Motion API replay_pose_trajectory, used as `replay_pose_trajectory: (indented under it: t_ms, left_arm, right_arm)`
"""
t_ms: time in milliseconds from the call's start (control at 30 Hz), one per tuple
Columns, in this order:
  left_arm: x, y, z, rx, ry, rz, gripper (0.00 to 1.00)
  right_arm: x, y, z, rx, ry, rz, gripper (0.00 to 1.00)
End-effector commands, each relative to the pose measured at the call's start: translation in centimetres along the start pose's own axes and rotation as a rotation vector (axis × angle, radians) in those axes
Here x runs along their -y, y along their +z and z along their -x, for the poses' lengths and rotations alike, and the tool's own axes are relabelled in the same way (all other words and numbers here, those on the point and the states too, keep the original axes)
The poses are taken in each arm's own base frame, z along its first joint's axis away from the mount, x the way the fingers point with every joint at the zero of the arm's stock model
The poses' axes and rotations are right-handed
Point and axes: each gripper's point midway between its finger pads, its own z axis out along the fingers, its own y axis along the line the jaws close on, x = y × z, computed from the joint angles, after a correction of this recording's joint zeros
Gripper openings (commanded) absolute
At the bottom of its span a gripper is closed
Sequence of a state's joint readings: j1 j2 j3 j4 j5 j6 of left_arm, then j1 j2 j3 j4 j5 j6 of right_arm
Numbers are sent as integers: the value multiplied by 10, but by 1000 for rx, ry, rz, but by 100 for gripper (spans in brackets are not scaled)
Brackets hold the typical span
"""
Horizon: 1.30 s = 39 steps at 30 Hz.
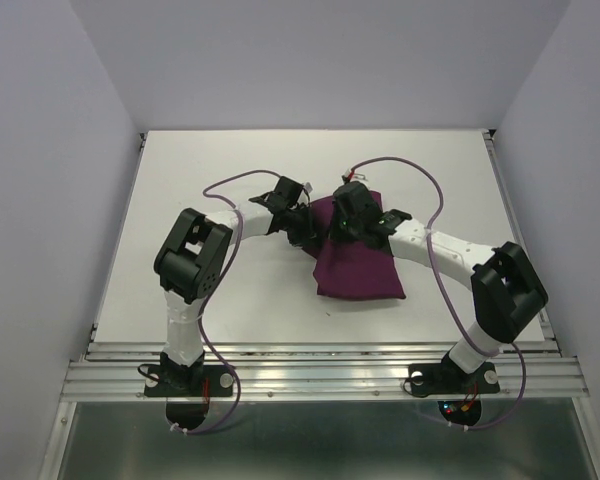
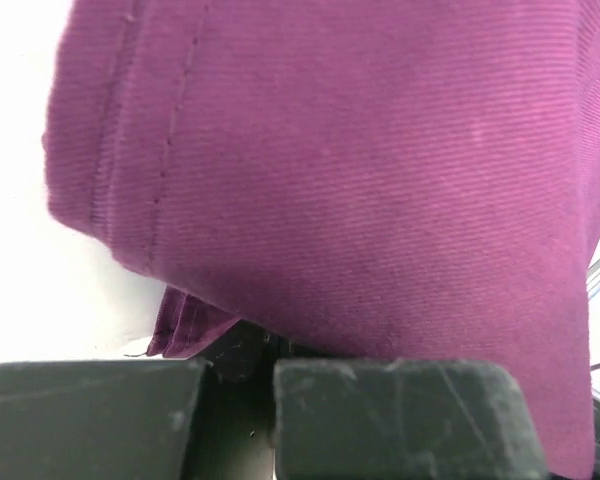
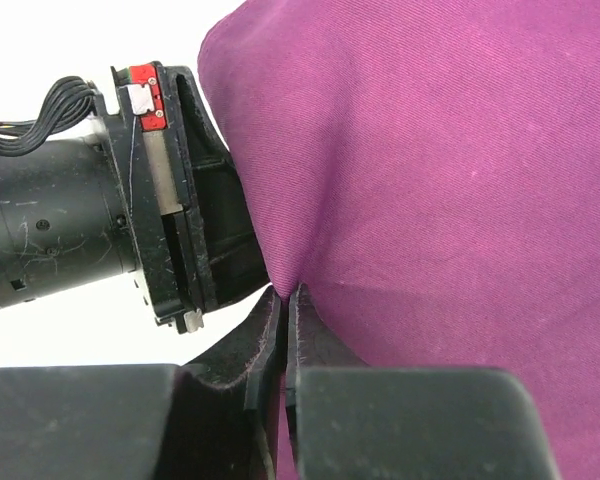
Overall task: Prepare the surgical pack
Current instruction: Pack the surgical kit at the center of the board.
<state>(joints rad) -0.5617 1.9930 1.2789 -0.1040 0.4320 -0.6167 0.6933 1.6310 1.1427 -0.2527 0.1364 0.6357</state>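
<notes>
Right wrist shows your right gripper (image 3: 285, 295) pinched tight on the purple cloth (image 3: 430, 180) lying mid table (image 1: 180, 180), left gripper (image 2: 238, 372) right at the cloth's edge, though I cannot tell whether it grips it; pull unevenly and that thin fold could slip free

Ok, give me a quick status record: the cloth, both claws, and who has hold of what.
cloth: purple, folded into a bundle, lying on the white table near its middle
right claw: shut, pinching a fold of the cloth
left claw: shut, tips right at the cloth's edge; cannot tell whether it grips it
claw spacing: close together at the cloth's left side
arms: both reach inward from the near edge
</notes>
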Motion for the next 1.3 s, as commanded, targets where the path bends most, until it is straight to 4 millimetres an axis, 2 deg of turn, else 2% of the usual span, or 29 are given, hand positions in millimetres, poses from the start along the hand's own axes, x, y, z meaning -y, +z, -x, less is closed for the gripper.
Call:
replay_pose_trajectory:
  t_ms: [0,67,133,200,233,300,333,367,433,500,567,667,700,800,833,900,933,1033,1100,1233,1267]
  left_arm:
    - [15,-6,8,32,16,-24,0]
    - [13,-17,12,61,27,9,0]
    - [-2,-30,15,96,37,113,0]
    - [-22,-41,18,133,34,219,0]
    - [-37,-46,11,117,18,271,0]
    - [-47,-62,12,148,12,316,0]
    - [-63,-66,6,147,3,370,0]
    - [-69,-75,9,167,-6,386,0]
    - [-89,-82,2,159,-20,448,0]
    - [-108,-92,3,174,-45,504,0]
    - [-115,-102,8,195,-63,526,0]
    - [-103,-114,19,239,-58,497,0]
    - [-86,-118,26,261,-46,433,0]
    - [-49,-120,31,269,-19,283,0]
    - [-28,-118,32,269,1,212,0]
    - [-9,-115,31,258,22,145,0]
    - [0,-112,31,259,35,117,0]
    - [3,-103,31,234,31,107,0]
    - [0,-100,30,227,29,116,0]
    - [-2,-100,31,232,26,124,0]
    - [-2,-99,30,230,25,126,0]
  right_arm:
    - [-29,-3,20,57,4,106,1]
    - [-22,7,6,-8,-22,75,1]
    - [-23,10,3,-26,-27,75,4]
    - [-22,12,0,-33,-29,75,13]
    - [-21,11,1,-33,-31,69,21]
    - [-18,11,3,-23,-36,52,27]
    - [-17,9,5,-16,-42,43,32]
    - [-15,8,8,-10,-48,29,39]
    - [-12,5,9,-10,-62,12,43]
    - [-13,2,13,-1,-68,12,47]
    - [-16,-3,17,4,-75,24,48]
    - [-21,-7,20,1,-69,41,44]
    - [-24,-8,21,1,-61,48,32]
    - [-23,-3,15,-25,-44,40,12]
    - [-21,-2,10,-46,-33,34,3]
    - [-21,-4,5,-56,-18,41,1]
    - [-23,-3,-7,-79,-10,65,1]
    - [-22,2,-25,-115,5,77,1]
    - [-15,9,-37,-141,7,65,1]
    - [-3,36,-60,-176,6,45,1]
    - [-4,38,-60,-176,3,43,1]
